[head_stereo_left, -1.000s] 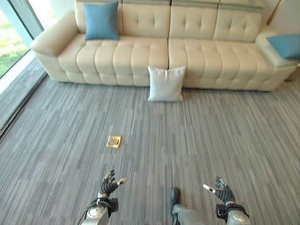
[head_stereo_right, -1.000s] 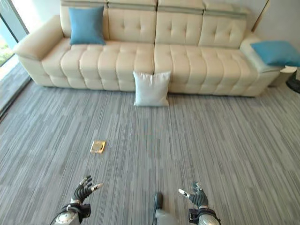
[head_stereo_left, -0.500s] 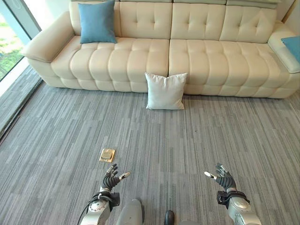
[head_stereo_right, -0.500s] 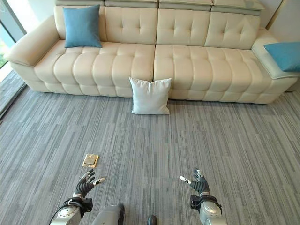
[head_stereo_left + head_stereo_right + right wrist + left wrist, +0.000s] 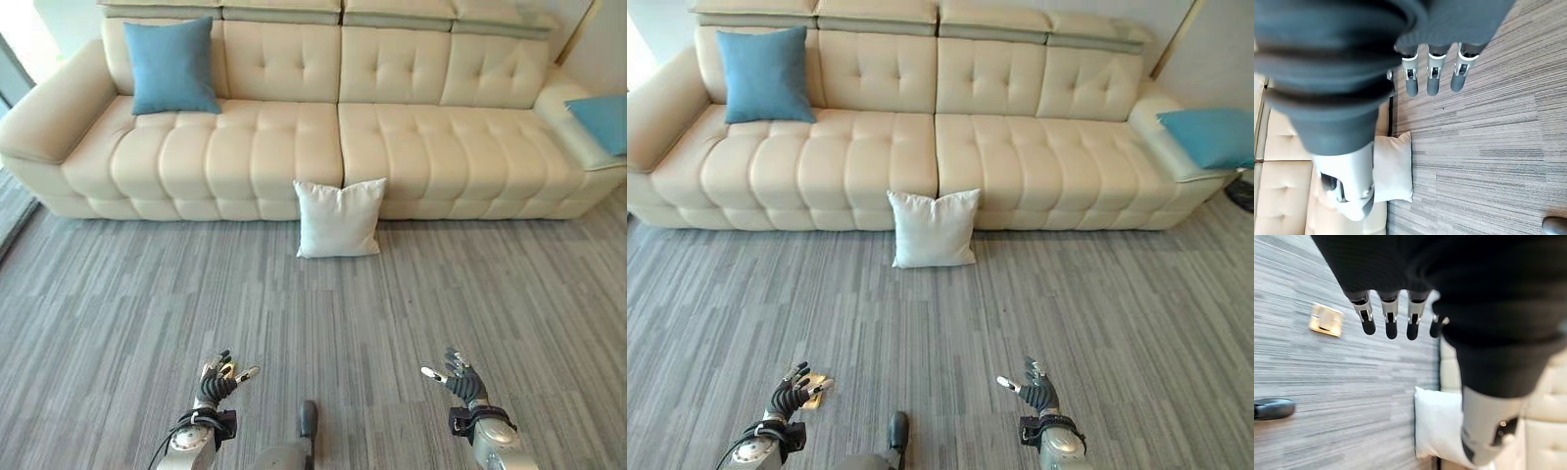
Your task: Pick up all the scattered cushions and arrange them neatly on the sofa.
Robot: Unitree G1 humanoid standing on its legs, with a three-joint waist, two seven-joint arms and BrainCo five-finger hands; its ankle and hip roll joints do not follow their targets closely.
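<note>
White cushion (image 5: pixel 339 217): square, soft fabric, upright on floor, leaning against front of sofa (image 5: pixel 411 147) at seat split. Sofa cream, tufted, leather-like. Blue cushion (image 5: pixel 171 67) upright against backrest, robot's left end; second blue cushion (image 5: pixel 1207 136) flat on far right armrest. Grey striped carpet (image 5: pixel 441 284), wide bare stretch before sofa. Small brass floor plate (image 5: pixel 1326 319) under left hand (image 5: pixel 217 381). Left hand, right hand (image 5: pixel 460 380) low, fingers spread, holding nothing.

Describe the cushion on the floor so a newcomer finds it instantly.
Start at the long cream sofa against the wall. At its middle seam, the white cushion stands upright on the grey carpet, leaning against the sofa's front. Both other cushions, the blue cushions up on the sofa, are blue.
</note>
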